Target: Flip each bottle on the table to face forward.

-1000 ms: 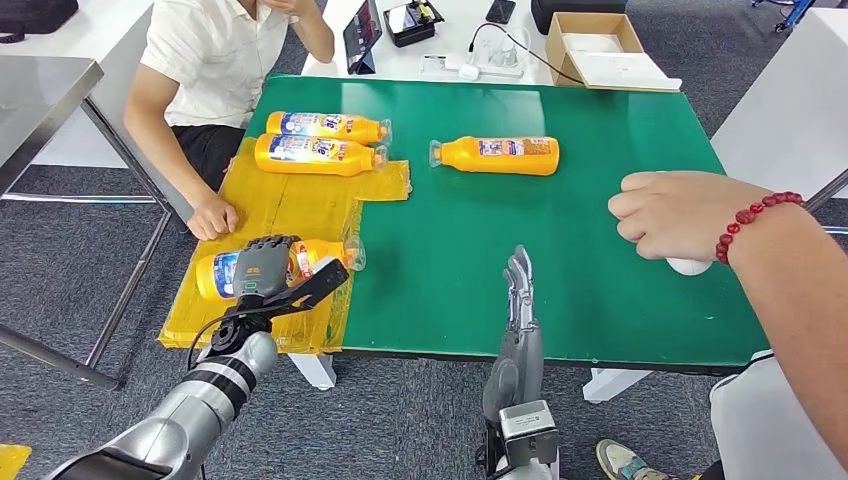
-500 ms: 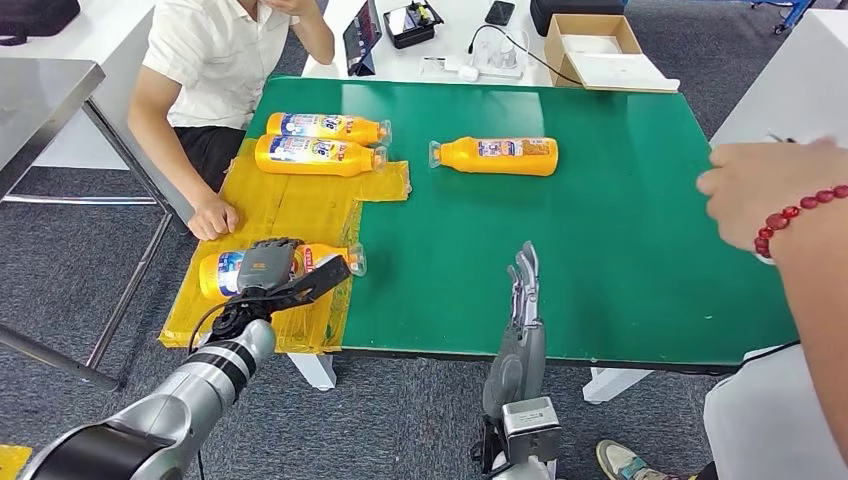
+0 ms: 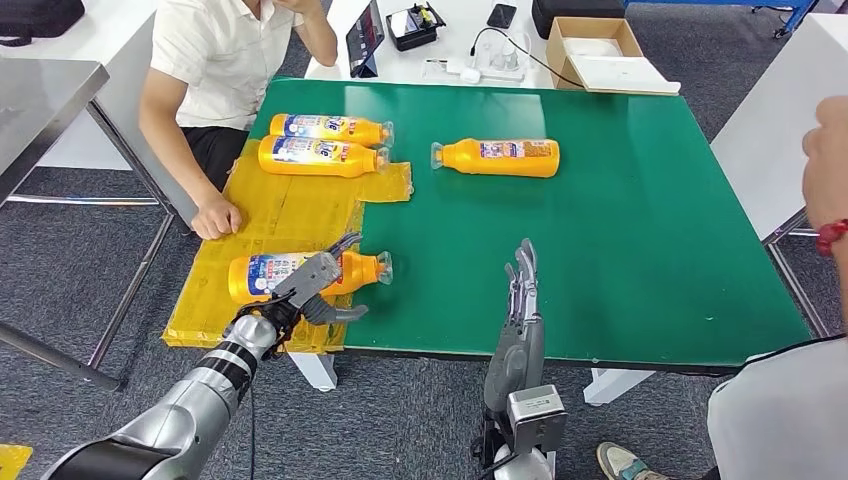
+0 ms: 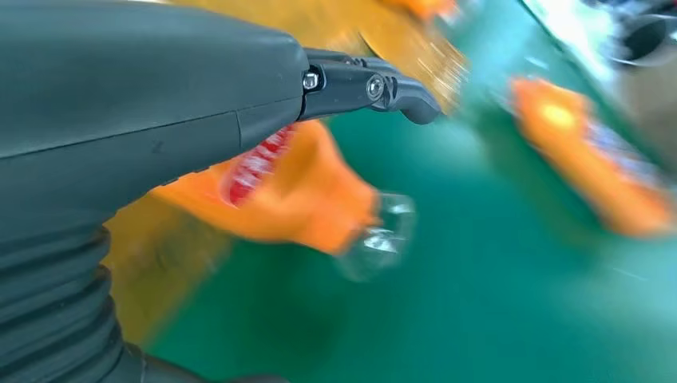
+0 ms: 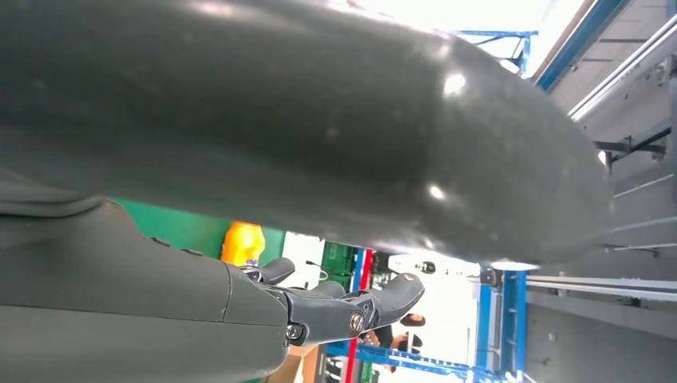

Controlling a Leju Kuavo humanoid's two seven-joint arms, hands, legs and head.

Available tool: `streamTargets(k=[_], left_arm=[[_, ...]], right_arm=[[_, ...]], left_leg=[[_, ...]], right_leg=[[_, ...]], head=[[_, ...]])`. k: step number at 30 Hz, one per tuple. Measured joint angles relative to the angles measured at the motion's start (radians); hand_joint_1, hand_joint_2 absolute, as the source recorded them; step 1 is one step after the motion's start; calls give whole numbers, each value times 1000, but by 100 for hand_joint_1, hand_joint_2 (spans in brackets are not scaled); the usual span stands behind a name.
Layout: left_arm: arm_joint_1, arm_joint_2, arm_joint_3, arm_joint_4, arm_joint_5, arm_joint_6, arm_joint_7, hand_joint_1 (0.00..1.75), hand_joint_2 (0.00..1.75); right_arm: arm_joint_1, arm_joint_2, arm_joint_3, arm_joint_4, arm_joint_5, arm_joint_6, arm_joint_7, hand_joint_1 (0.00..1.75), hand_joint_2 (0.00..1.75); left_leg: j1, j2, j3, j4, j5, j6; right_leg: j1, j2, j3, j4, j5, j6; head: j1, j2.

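Several orange bottles lie on their sides. The nearest bottle (image 3: 270, 274) (image 4: 303, 191) lies on the yellow mat (image 3: 290, 210), blue-and-white label up, clear cap toward the green table (image 3: 600, 220). My left hand (image 3: 312, 288) (image 4: 144, 104) is moving by its near side with fingers spread, one reaching over the bottle and the thumb below it. Two more bottles (image 3: 328, 128) (image 3: 320, 155) lie side by side at the mat's far end. Another bottle (image 3: 497, 156) lies on the green surface. My right hand (image 3: 522, 290) stands open, fingers straight, at the table's front edge.
A seated person rests a hand (image 3: 215, 218) on the mat's left edge. Another person's arm with a red bead bracelet (image 3: 830, 235) is at the right border. A cardboard box (image 3: 595, 50), a tablet and cables sit beyond the table's far edge.
The near bottle has shifted right and turned so its label shows more. My left hand's fingers have spread and the hand has risen a little. The person's right-side arm has withdrawn off the table.
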Motion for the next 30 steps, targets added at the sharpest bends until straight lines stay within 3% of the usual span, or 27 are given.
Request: streamTargets(k=[5,7,9,11,15,18,20,23,30], left_arm=[[63,0,5,-97,128,-100,-20,0,0],[82,0,7,-130,168,-108,-25,0,87],[101,0,7,-168,206,-100,-28,0,175],[126,-2,1,-217,239,-51,-15,0,175],[200,-20,-63,-373,250,231,32,0,175],[290,-29,-144,-525,208,524,8,0,175],[351,-33,-186,-623,228,658,-13,0,175],[428,-34,-233,-747,300,706,-29,0,175],[534,-23,-275,-932,461,620,-27,0,175]], right_arm=[[-6,-2,7,11,-6,1,0,0,0],[-7,-4,8,14,-5,-2,0,0,0],[-7,-8,8,17,-2,-10,0,0,87],[-6,-13,10,19,14,-29,0,0,175],[1,-53,23,19,91,-50,0,0,175],[32,-82,5,18,133,-51,0,0,175],[55,-89,-33,15,149,-55,0,0,175],[81,-94,-105,14,223,-61,19,0,175],[85,-128,-265,76,532,-120,154,0,175]], left_leg=[[1,0,-2,0,0,0],[1,0,-2,0,0,-1],[1,0,-4,0,0,-1],[1,0,-4,0,0,-1],[0,0,-6,0,0,-1],[0,0,-7,0,0,0],[0,0,-8,0,-1,0],[0,0,-9,0,-1,0],[0,0,-9,0,0,0]], right_leg=[[1,0,-2,0,0,0],[1,0,-3,0,0,0],[1,0,-4,0,0,0],[1,0,-6,0,0,0],[0,0,-6,0,0,0],[0,0,-7,-1,0,0],[0,0,-8,-1,0,0],[0,0,-9,-1,0,0],[0,1,-9,-1,0,0]], head=[[0,0],[0,0],[0,0],[0,0],[0,0],[0,0],[0,0],[0,0],[0,0]])
